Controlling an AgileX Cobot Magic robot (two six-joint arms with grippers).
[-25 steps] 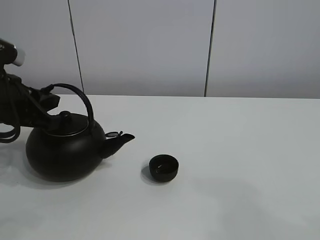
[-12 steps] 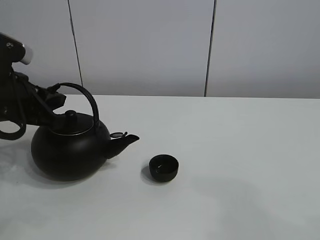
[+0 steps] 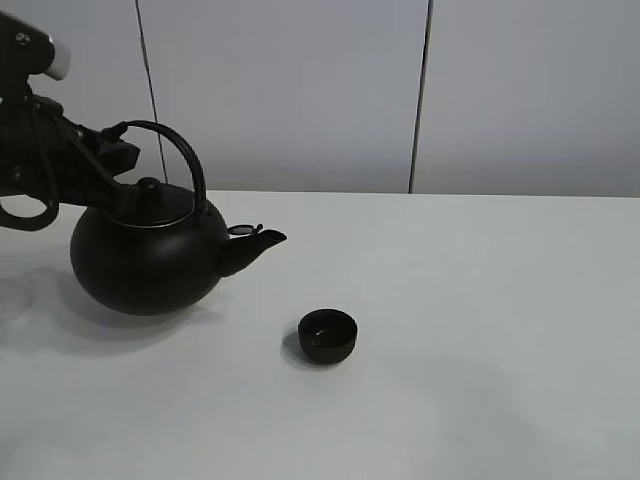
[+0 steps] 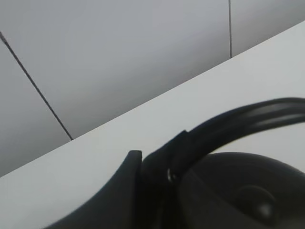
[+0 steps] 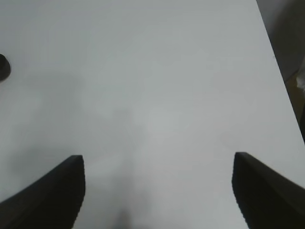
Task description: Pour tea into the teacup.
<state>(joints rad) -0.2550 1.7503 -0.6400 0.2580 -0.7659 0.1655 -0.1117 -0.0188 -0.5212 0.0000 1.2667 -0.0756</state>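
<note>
Left gripper (image 3: 118,158): clamped on kettle (image 3: 145,262) handle.
Kettle: prob. off table (image 3: 480,300), spout twd teacup (image 3: 327,335).
Teacup: upright on table, apart fr. kettle.
Right gripper (image 5: 157,191): jaws wide, empty.

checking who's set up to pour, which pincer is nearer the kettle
Left. The left pincer is shut on the handle of the kettle. The right pincer hangs open over the table, outside the high view, and its own camera shows no kettle.

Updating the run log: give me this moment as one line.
left gripper: shut on kettle handle | kettle: upright, spout toward teacup | teacup: not under spout | right gripper: open, empty
</note>
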